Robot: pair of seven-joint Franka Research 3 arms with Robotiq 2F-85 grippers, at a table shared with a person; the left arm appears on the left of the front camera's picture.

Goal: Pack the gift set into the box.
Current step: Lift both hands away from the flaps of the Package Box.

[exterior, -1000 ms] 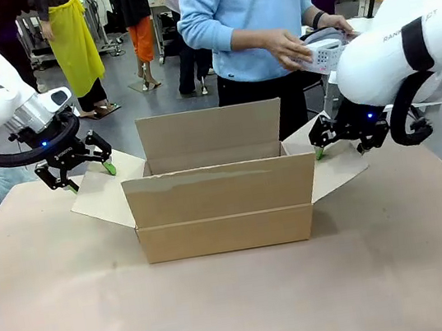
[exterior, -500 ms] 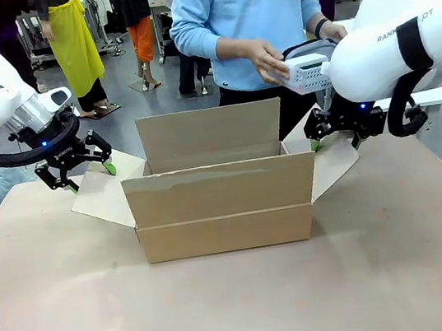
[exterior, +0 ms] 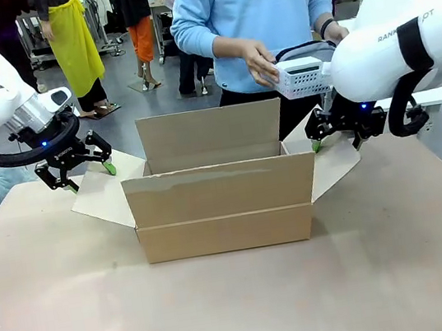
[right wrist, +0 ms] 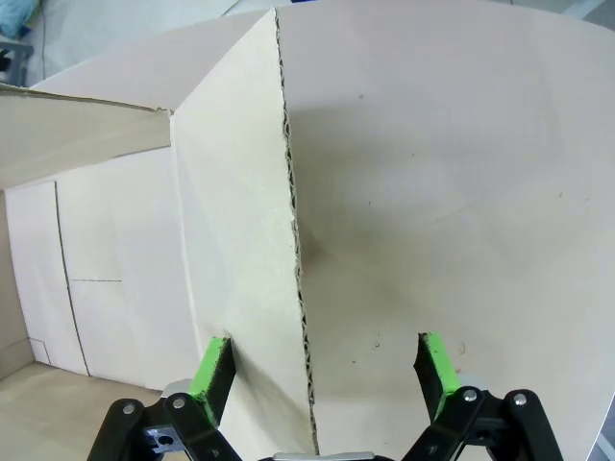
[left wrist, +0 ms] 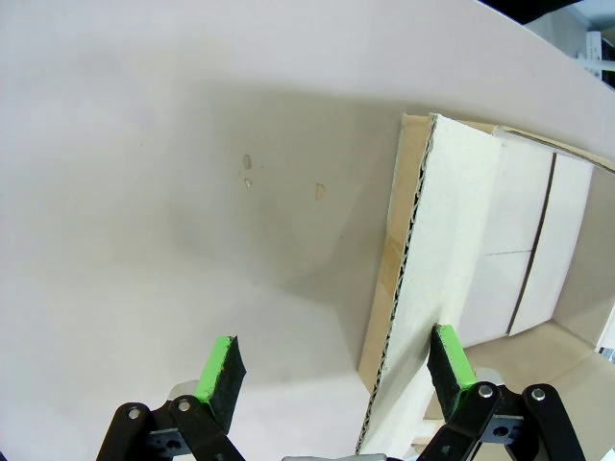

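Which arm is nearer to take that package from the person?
Probably right: the open right end effector straddles the box's right flap, nearest the gift set the person holds. The left end effector is at the opposite flap.

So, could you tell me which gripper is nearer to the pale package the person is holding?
The right. The right gripper straddles the box's side flap just below the package; the left gripper is across the box, at the opposite flap.

The right arm (exterior: 390, 44) hides the gift set's (exterior: 298, 79) 3 o'clock end; the box's (exterior: 227, 233) near flap (exterior: 220, 189) hides its inside.
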